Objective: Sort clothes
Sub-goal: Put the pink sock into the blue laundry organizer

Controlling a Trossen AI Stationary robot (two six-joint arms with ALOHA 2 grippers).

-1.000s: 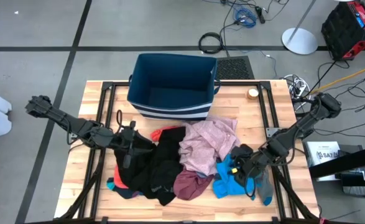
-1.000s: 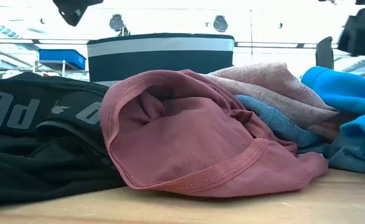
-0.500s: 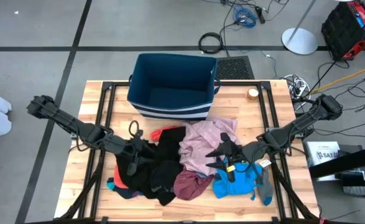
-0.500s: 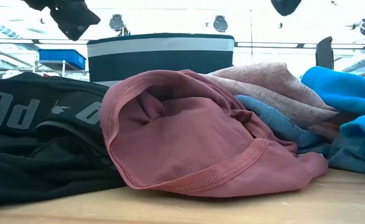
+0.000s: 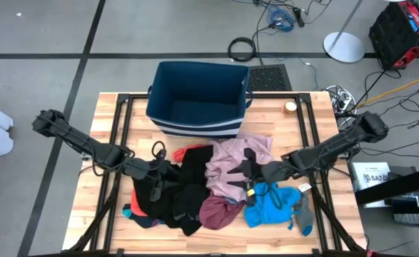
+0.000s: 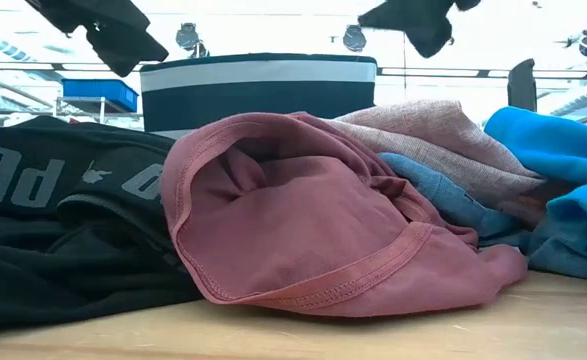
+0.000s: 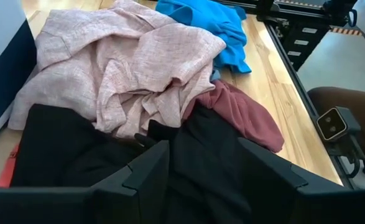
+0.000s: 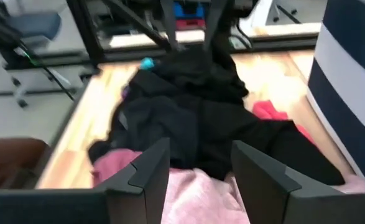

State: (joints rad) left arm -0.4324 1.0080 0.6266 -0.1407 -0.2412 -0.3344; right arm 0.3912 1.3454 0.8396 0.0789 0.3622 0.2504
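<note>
High view showed us a wooden table (image 5: pixel 116 121) on a grey floor (image 5: pixel 38 43). We saw the clothes (image 5: pixel 216 185) piled up, black, pink, maroon and blue. Both the left gripper (image 5: pixel 154 176) and the right gripper (image 5: pixel 250 171) had fingers apart, holding nothing.

Surface: wooden table (image 5: pixel 116 114), pale planks with a black metal frame, centre of the high view.
Upper middle: dark blue bin (image 5: pixel 197 100) with white stripes, standing on the planks.
Upper right: small round roll of tape (image 5: pixel 290 107), apart from the bin.
Lower half: heap of clothes (image 5: pixel 216 189); black at left, pale pink in the middle, maroon below it, bright blue at right.
</note>
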